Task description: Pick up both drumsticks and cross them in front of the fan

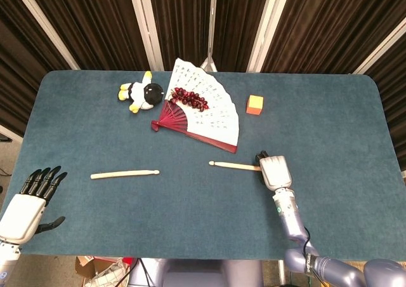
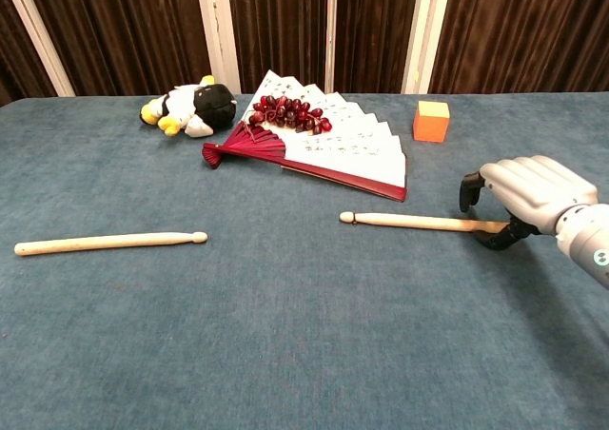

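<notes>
Wooden right drumstick (image 2: 409, 222) lies flat, butt end under right hand (image 2: 521, 194); fingers arched over, grasp unclear.

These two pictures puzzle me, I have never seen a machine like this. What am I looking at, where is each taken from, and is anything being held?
It is a two-armed robot with human-like hands, seated at a blue table. One picture looks down from its head, the other looks forward from its chest.

On the table lie an open paper fan with red grapes on it, a plush toy, an orange cube and two wooden drumsticks.

The right hand is curled over the thick end of the right drumstick, which lies on the table; whether its fingers grip it I cannot tell. The left hand is open at the table's near edge, well apart from the left drumstick. Nothing is lifted.
</notes>
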